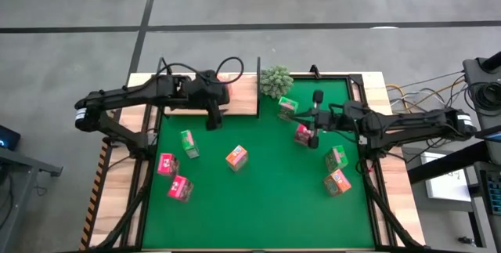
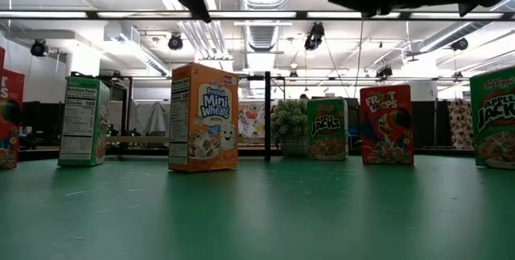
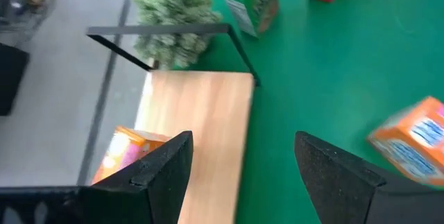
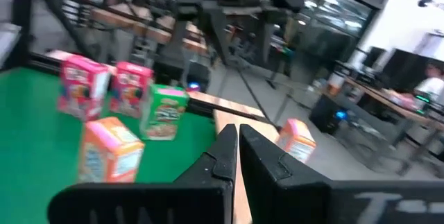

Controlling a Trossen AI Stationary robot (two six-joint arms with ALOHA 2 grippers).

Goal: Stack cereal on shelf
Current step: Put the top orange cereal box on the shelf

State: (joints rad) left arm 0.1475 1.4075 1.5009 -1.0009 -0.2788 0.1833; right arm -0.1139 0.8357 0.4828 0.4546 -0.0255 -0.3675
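Note:
The light wood shelf lies at the mat's far left, with black uprights at its ends. One orange cereal box stands on it, partly hidden by my finger; it also shows in the right wrist view. My left gripper is open and empty over the shelf's near edge. My right gripper is shut and empty, above the mat between a green box and a pink-red box. An orange box stands mid-mat on its base.
More boxes stand on the green mat: green and two pink-red at the left, green and orange at the right. A bushy plant stands beside the shelf's right end.

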